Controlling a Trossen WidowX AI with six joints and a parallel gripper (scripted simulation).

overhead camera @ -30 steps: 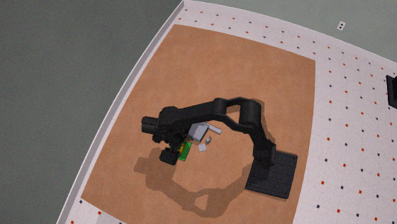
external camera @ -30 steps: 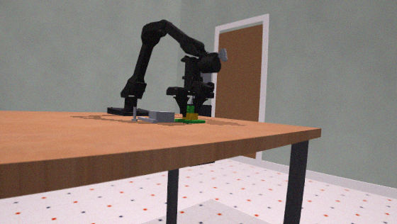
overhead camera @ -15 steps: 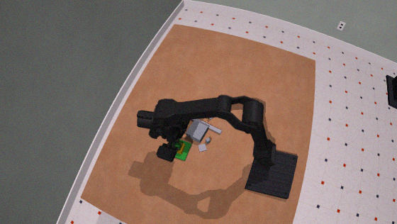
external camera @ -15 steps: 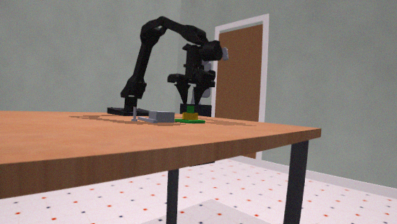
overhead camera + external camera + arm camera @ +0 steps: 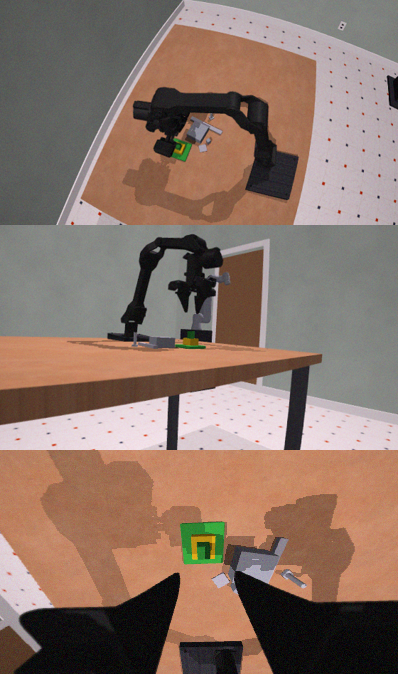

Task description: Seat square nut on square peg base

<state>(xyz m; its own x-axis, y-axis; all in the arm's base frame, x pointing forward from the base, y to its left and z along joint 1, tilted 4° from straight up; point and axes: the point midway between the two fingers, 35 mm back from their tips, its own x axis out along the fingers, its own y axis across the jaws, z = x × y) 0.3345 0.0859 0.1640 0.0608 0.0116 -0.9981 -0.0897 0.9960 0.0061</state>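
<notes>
The yellow square nut [image 5: 203,546] sits around the green square peg [image 5: 202,549], down on the flat green base [image 5: 202,542]. It also shows in the side view [image 5: 190,341], low on the peg [image 5: 190,335], and from above [image 5: 180,149]. My gripper [image 5: 207,576] is open and empty. It hangs well above the nut in the side view [image 5: 190,305], with clear air between the fingertips and the peg.
A grey block with a flat bar [image 5: 199,129] lies just beside the green base, and shows in the wrist view [image 5: 254,562]. A small grey square plate [image 5: 220,581] and a small bolt [image 5: 294,578] lie near it. The arm's base [image 5: 273,175] stands at the right.
</notes>
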